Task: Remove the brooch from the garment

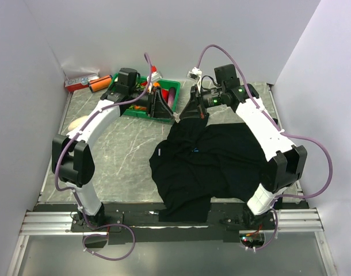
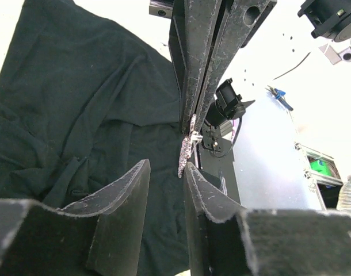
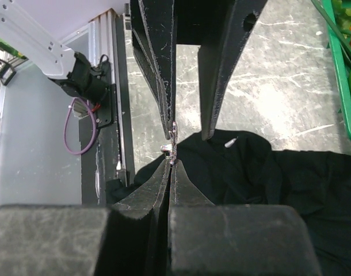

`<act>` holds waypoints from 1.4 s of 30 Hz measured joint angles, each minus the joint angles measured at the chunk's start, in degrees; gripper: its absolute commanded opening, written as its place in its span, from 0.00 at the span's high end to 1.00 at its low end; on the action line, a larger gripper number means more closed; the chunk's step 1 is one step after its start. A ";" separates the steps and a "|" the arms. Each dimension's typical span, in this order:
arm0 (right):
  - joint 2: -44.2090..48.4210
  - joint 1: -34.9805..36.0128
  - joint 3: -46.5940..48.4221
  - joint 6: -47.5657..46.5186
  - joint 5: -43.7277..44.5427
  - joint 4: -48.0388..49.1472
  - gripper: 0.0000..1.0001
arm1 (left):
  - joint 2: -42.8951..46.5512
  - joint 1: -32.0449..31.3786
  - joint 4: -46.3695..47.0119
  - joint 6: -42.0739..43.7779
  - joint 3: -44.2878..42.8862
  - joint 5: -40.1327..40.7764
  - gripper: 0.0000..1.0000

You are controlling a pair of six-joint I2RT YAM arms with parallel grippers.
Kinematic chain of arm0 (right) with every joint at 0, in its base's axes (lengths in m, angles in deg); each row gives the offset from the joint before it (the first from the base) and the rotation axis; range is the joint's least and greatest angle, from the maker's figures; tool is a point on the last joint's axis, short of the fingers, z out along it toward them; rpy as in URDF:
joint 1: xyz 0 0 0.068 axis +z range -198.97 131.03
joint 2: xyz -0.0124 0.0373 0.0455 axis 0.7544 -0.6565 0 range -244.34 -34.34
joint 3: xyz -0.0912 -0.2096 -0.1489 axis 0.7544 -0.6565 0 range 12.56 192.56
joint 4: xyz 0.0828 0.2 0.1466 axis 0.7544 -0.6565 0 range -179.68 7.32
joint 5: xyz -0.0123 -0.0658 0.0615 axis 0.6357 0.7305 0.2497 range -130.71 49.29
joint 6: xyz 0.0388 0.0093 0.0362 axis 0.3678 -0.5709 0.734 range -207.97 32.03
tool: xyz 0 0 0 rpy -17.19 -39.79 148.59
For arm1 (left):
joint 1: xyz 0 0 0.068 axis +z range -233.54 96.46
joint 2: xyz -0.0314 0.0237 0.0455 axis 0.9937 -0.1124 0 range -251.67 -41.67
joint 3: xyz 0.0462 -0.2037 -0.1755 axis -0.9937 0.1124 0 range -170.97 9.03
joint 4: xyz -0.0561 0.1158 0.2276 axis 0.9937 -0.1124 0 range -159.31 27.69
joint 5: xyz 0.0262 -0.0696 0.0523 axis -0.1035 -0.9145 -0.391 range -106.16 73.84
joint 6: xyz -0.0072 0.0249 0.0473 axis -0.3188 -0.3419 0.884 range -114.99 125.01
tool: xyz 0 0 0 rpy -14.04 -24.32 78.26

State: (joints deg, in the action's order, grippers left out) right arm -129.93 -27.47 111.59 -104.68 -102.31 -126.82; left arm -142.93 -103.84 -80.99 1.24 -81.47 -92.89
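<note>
The brooch (image 1: 176, 118), a tiny sparkly pin, is pinched at the tips of my right gripper (image 1: 181, 117), which is shut on it in the air above the garment's far left edge. It shows in the right wrist view (image 3: 173, 146) and the left wrist view (image 2: 188, 148). My left gripper (image 1: 172, 116) faces the right one tip to tip, open, one finger (image 2: 194, 178) beside the brooch. In the right wrist view the left gripper (image 3: 188, 135) stands open around the pin. The garment (image 1: 221, 161), a black shirt, lies crumpled on the table (image 1: 118, 149).
A small white label (image 1: 159, 153) sits on the shirt's left part. A green tray (image 1: 176, 84) of vegetables stands just behind the grippers. Red and orange items (image 1: 83, 84) lie at the back left, a cream object (image 1: 77, 123) by the left wall. White walls enclose the table.
</note>
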 measured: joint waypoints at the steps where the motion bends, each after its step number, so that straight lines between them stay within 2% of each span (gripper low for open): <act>1: -0.13 -0.07 0.00 0.07 0.13 0.02 1.00 | -0.33 -0.02 -0.09 0.04 -0.22 -0.04 0.65; 5: -0.44 -0.15 0.00 0.61 0.79 0.11 1.00 | -1.25 -0.22 -0.17 0.04 -0.79 -0.17 0.64; 9: -0.48 -0.15 0.00 0.90 0.94 0.44 1.00 | -1.40 -0.55 -0.17 0.02 -0.85 -0.22 0.69; 10: -0.48 -0.15 0.00 1.03 0.94 0.52 1.00 | -1.40 -0.63 -0.17 -0.02 -0.90 -0.22 0.71; 11: -0.50 -0.15 0.00 1.09 0.96 0.63 1.00 | -1.42 -0.72 -0.17 -0.02 -0.96 -0.35 0.82; 14: -0.63 -0.15 0.00 1.29 1.62 0.94 1.00 | -1.57 -0.92 -0.31 -0.04 -1.31 -0.87 0.97; 18: -0.87 -0.22 0.00 1.97 2.56 1.22 0.98 | -1.62 -0.92 -0.70 0.37 -1.36 -1.25 0.99; 19: -0.87 -0.24 0.00 2.16 2.64 1.27 0.81 | -1.62 -0.92 -0.70 0.59 -1.36 -1.22 0.99; 21: -0.96 -0.26 0.00 2.73 2.86 1.29 0.64 | -1.66 -0.92 -0.81 0.72 -1.36 -1.14 0.99; 22: -1.01 -0.33 0.00 3.15 3.08 1.51 0.28 | -1.68 -0.94 -0.94 0.76 -1.42 -0.66 0.99; 24: -1.03 -0.79 0.00 4.15 3.37 1.60 0.00 | -1.88 -0.96 -1.42 1.22 -1.79 0.55 0.99; 29: -0.22 -5.42 -0.39 4.90 5.84 2.62 0.00 | -5.09 -0.74 -9.51 8.24 -6.03 6.25 0.99; 34: 4.48 -15.37 -8.85 3.52 10.60 2.71 0.00 | -11.23 0.13 -22.80 18.27 -11.72 16.20 0.99; 38: 8.59 -18.16 -19.41 -3.52 18.21 1.53 0.00 | -10.67 2.27 -28.61 22.40 -8.83 27.74 0.99; 42: 9.66 -19.45 -24.83 -5.11 20.31 -0.81 0.00 | -5.11 7.82 -30.60 26.01 -0.87 39.78 0.99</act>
State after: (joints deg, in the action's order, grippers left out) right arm -120.27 -46.93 86.76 -109.80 -82.01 -127.63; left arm -148.04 -96.01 -111.59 27.25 -82.34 -53.11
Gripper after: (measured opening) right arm 0.997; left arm 0.027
